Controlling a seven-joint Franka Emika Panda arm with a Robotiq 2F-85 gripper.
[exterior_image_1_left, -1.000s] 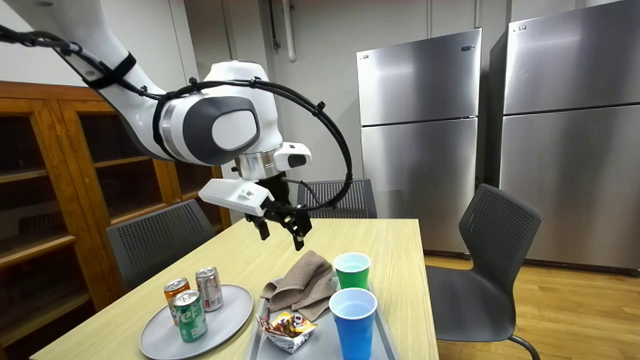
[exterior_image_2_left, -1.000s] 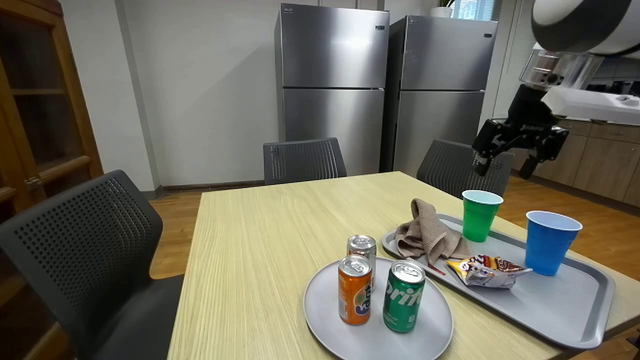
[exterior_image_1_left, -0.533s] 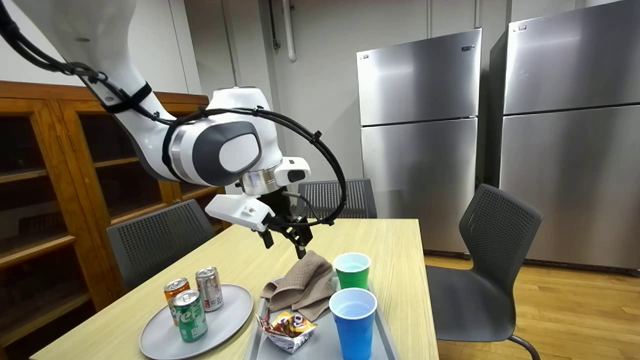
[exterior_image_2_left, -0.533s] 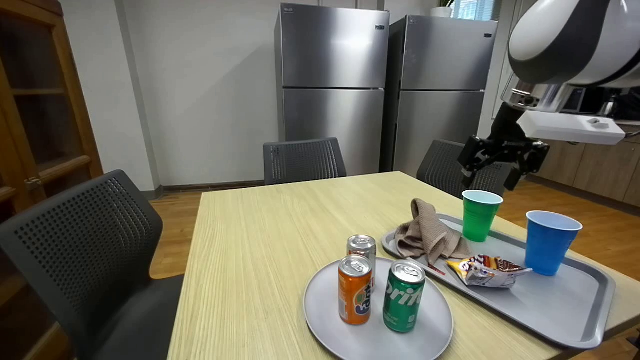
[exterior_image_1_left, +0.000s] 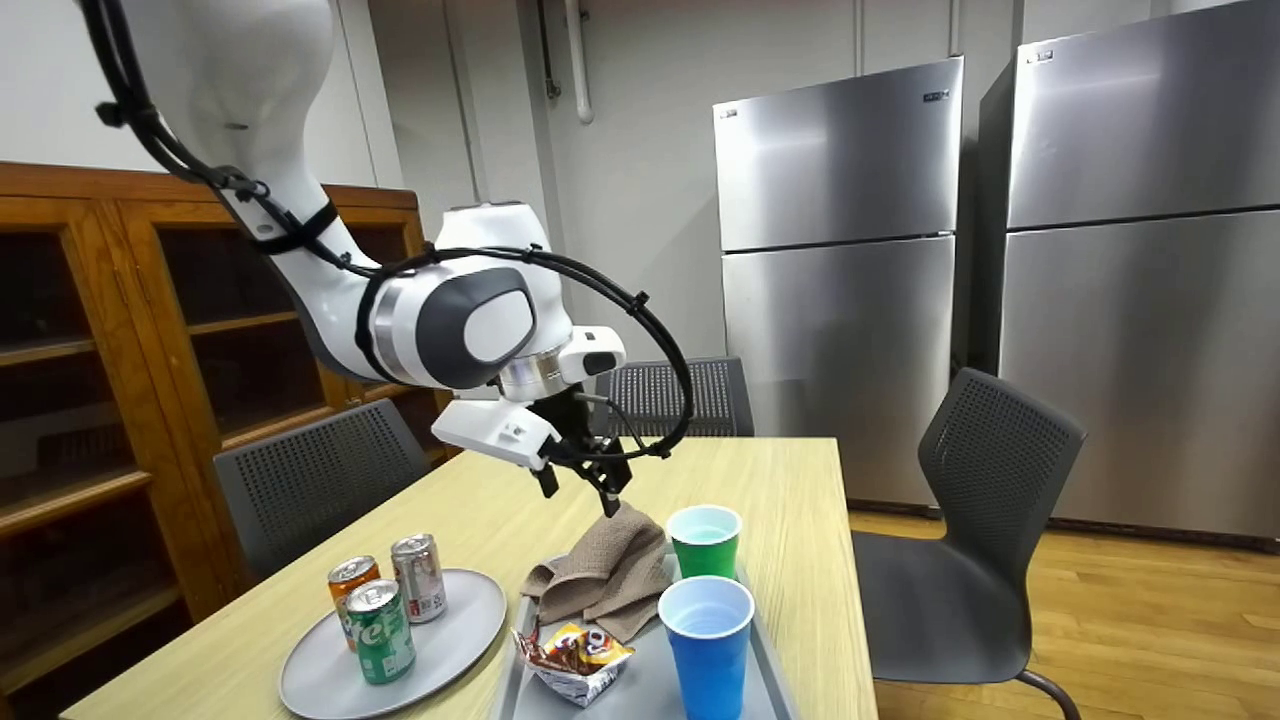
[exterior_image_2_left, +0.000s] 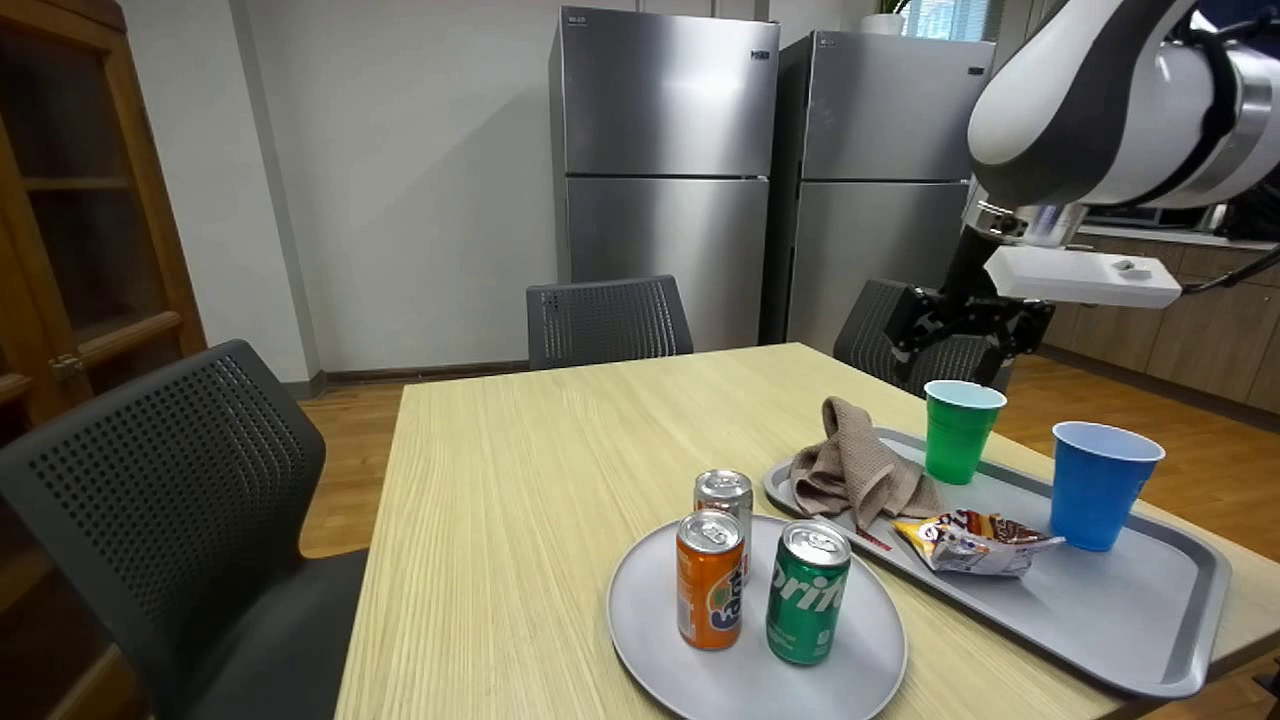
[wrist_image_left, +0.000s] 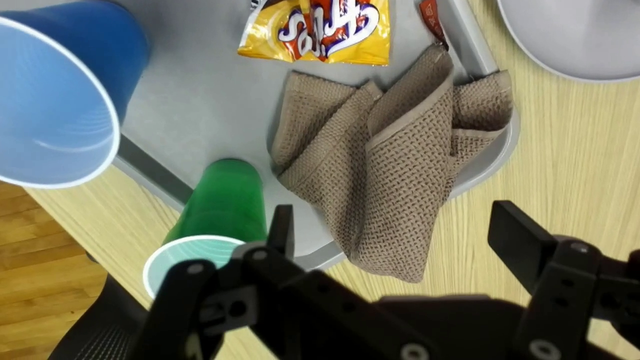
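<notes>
Fingers (wrist_image_left: 520, 245) of the gripper (exterior_image_1_left: 578, 496) stand wide apart, nothing held between them. Brown cloth (wrist_image_left: 400, 190) lies in loose folds at the centre of the wrist view, bunched over the end of the grey tray (wrist_image_left: 215, 115) so that part of the rim is hidden.

The likeliest trouble is the green cup (wrist_image_left: 225, 202), lower left in the wrist view, its pale mouth partly behind the finger there. If the gripper came down with this spread and strayed toward that side, the finger could catch the mouth and tip the cup, which is probably light. In an exterior view a fingertip (exterior_image_2_left: 988, 368) shows just above that cup, though the depth of the gap cannot be judged.

The cloth brings its own risks. A shallow pinch could take only one soft fold and slip off. A deep one could press the tips against the tray's rim or the table (exterior_image_2_left: 560, 480), shoving the tray and rocking the blue cup (wrist_image_left: 60, 100), upper left in the wrist view. Dragging the cloth sideways could also sweep the candy packet (wrist_image_left: 320, 30), top centre, or the red strip (wrist_image_left: 431, 19) beside it; whether that strip is fixed to the cloth cannot be told.
</notes>
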